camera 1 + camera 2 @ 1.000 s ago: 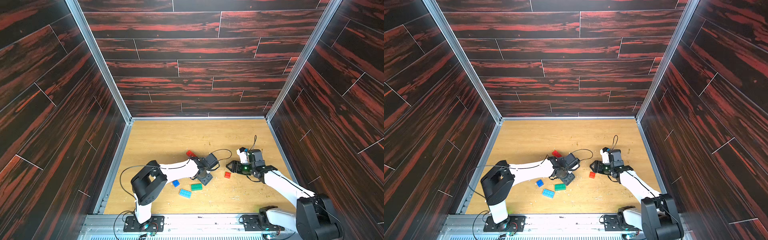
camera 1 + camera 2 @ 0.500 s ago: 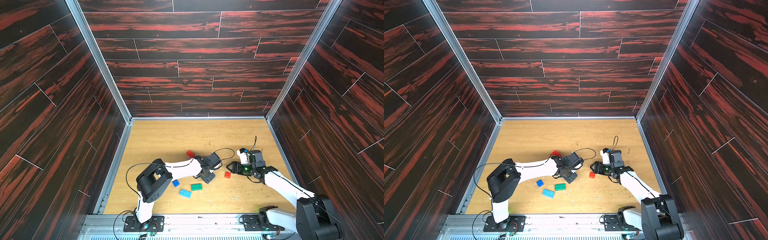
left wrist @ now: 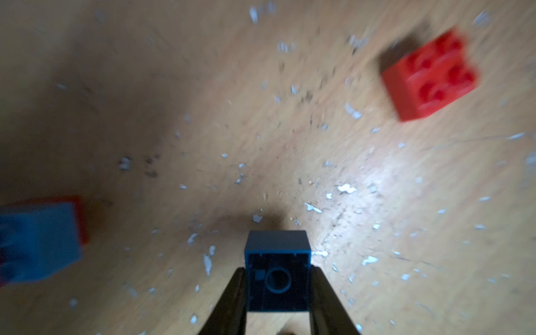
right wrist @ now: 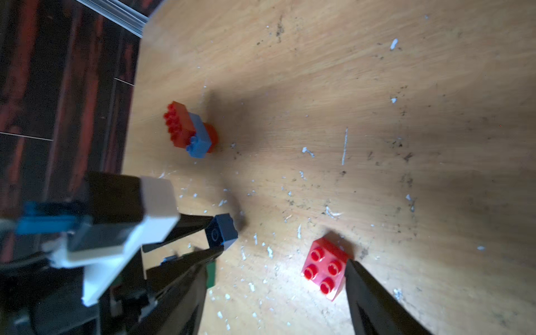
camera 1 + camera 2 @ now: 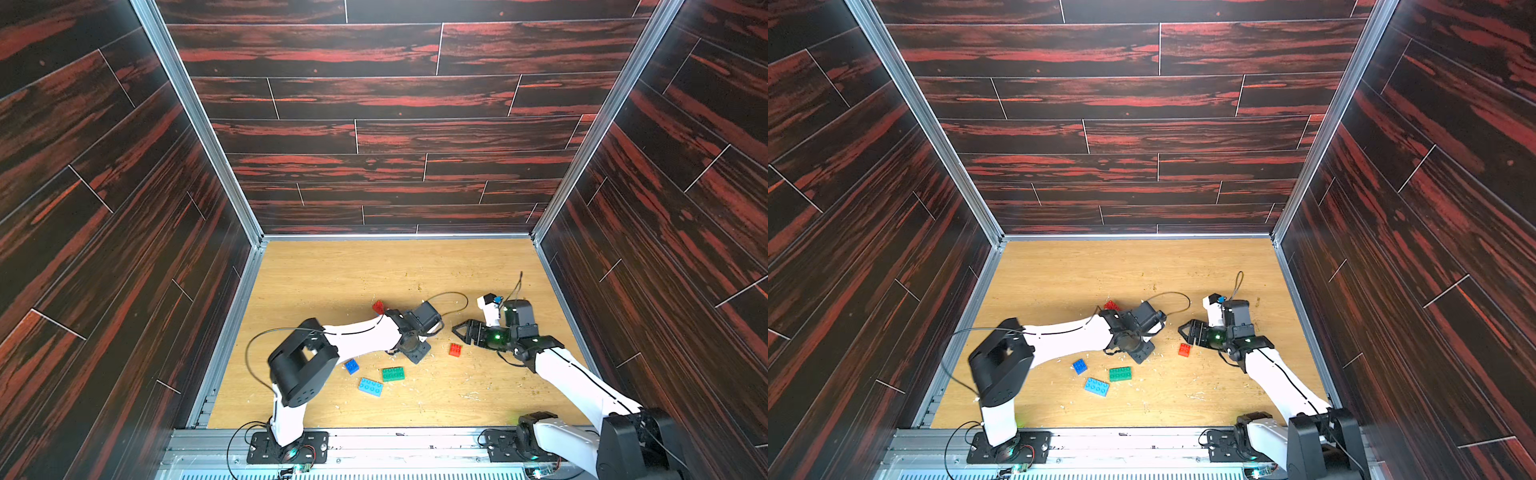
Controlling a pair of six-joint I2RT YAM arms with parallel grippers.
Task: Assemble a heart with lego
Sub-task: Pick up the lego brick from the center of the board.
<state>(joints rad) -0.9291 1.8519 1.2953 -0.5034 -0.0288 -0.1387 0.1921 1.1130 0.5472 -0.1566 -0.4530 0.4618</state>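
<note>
After the left claw [image 4: 219, 235] had clamped the dark-blue square [image 3: 278, 275], ready for joining, the right claw [image 5: 460, 332] spread wide, empty, just beside the red square [image 4: 324, 268].

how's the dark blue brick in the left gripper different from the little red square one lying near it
The dark-blue brick is clamped in the left gripper; the red square brick lies loose on the table. The dark-blue brick turns its hollow underside to the left wrist camera; the red square brick sits studs up. Both are small square bricks.
</note>
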